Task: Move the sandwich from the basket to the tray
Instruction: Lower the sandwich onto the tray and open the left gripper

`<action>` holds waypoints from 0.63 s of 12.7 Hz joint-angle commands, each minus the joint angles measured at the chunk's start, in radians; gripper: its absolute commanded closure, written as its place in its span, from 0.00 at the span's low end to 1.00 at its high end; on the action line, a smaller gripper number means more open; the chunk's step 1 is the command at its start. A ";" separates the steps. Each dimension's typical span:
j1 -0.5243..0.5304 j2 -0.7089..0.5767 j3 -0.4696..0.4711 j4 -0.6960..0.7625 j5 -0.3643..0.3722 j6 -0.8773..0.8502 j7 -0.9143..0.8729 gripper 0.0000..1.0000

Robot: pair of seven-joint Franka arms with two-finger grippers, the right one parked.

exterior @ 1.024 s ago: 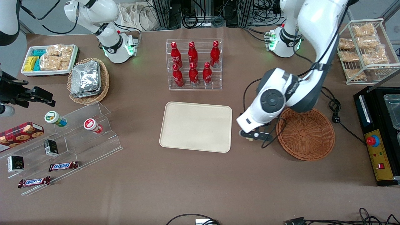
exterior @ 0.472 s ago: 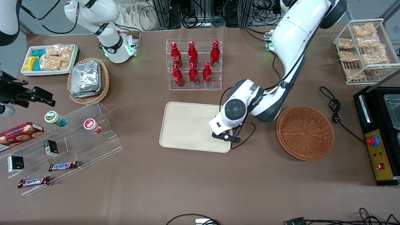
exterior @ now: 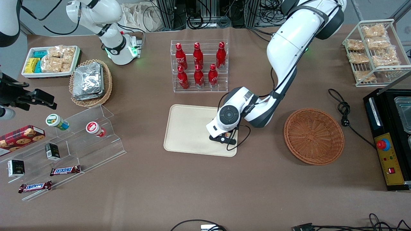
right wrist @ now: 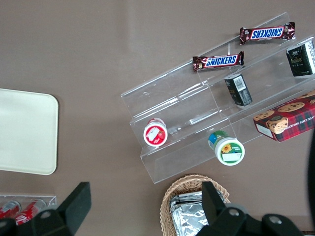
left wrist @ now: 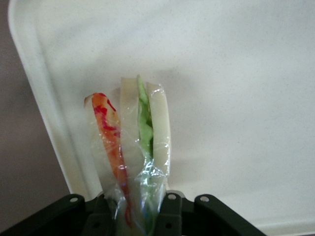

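Left wrist view, pincer (left wrist: 140, 216) clamped on wrapped sandwich (left wrist: 133, 152) — long axis pointing away from it, above tray (left wrist: 236, 73) near its rim, basket (exterior: 314, 136) well apart

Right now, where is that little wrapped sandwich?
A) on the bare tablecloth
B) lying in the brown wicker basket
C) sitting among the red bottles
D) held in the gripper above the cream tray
D: the left wrist view shows the sandwich pinched in the gripper with the tray right beneath it, and the front view shows the basket with nothing in it.
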 commanded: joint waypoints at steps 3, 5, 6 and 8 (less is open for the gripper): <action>-0.007 0.010 0.008 0.038 0.009 -0.004 0.010 0.00; -0.001 -0.025 0.013 0.047 0.008 -0.017 0.015 0.00; 0.001 -0.059 0.017 0.048 0.009 -0.023 0.016 0.00; 0.001 -0.130 0.048 0.057 0.011 -0.088 0.024 0.00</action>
